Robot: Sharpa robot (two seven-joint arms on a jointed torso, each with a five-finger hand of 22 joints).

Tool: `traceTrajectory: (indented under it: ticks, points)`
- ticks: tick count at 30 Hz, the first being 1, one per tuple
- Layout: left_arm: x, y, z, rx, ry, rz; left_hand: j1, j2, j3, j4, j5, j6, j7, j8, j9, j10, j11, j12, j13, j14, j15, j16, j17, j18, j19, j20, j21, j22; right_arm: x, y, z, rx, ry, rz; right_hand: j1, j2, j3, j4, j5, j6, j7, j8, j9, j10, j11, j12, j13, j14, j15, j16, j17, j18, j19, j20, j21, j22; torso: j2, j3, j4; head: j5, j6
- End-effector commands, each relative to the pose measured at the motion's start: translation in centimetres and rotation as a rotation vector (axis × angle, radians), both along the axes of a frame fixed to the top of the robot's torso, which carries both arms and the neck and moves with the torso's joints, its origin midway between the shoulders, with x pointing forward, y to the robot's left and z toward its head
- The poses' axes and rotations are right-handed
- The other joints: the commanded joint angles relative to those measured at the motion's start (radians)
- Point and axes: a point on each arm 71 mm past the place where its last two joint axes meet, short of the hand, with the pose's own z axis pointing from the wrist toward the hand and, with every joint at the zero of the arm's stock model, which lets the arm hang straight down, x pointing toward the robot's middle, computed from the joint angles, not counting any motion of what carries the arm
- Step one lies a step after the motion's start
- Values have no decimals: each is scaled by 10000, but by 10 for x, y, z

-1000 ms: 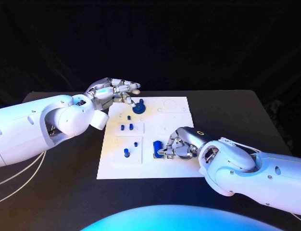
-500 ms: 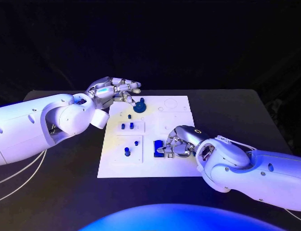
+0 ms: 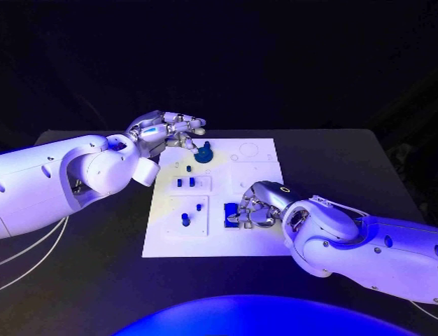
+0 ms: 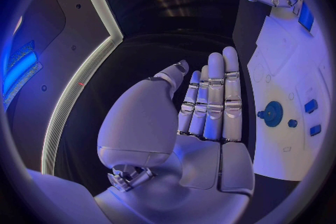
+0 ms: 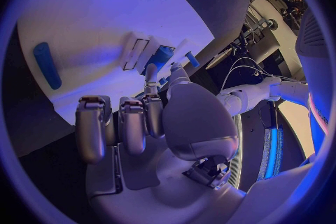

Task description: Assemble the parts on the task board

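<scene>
- White task board (image 3: 264,246) lies mid-bench; several blue parts already stand in it, so assembly looks partly done.
- Nearest, the right robot hand (image 3: 252,210) curls down over a blue block (image 3: 230,211) on the board's near half; whether it grips it I cannot tell.
- Farther off, the left robot hand (image 3: 168,131) hovers empty, fingers extended, beside the blue round part (image 3: 203,155).

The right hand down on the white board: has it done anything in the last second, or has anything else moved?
The right hand has crept slightly toward the robot's left across the task board, fingers staying at the blue part near the board's near edge. The left hand stays raised beside the blue disc, holding nothing. The other parts have not moved.
</scene>
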Motion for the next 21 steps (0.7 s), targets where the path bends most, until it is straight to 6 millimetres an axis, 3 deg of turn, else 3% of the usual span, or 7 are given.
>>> traceTrajectory:
  ticks: [1, 6, 15, 21]
  points:
    - [-1, -2, 1, -25, -63, -223, 68, 34, -21, -60, -19, -44, -4, 56, 10, -82, 3, 66, 12, -41, 9, 38, -12, 166, 87, -9, -59, -12, 0, -2, 0, -152, -76, 26, 208, -36, 3, -135, -93, -76, 1, 53, 9, 239, -7, -71, 1327, 1079, -23, 36, 2628, -56, 904, -63, -10, 2299, -6, -6, -4, -3, -4]
    - [-1, -1, 1, -14, -56, -218, 69, 35, -21, -60, -19, -44, -4, 56, 10, -82, 3, 66, 12, -41, 9, 38, -12, 165, 88, -10, -60, -12, -4, -2, 1, -99, -83, 136, 296, -67, 2, -203, -204, -74, 0, 60, 8, 250, -9, -53, 1346, 1079, -25, 36, 2628, -57, 905, -64, -8, 2302, 0, 9, 1, 5, -18]
    - [-1, -1, 1, -4, -62, -218, 69, 35, -21, -60, -19, -44, -4, 56, 10, -82, 3, 66, 12, -41, 9, 38, -12, 165, 88, -10, -60, -12, -10, -5, -1, -74, -3, 243, 312, -71, -1, -216, -292, -69, 4, 65, 7, 255, -8, -47, 1354, 1079, -24, 36, 2628, -58, 906, -64, -4, 2304, 0, 3, -16, 25, -38]
    - [-1, -2, 1, -8, -66, -226, 69, 35, -21, -60, -19, -44, -4, 56, 10, -82, 3, 66, 12, -41, 9, 38, -12, 165, 88, -10, -60, -12, -11, -6, -4, -139, 79, 255, 308, -74, -5, -215, -306, -68, 5, 66, 7, 258, -7, -40, 1360, 1079, -24, 36, 2628, -57, 905, -64, -8, 2303, 0, 1, 7, 22, -60]
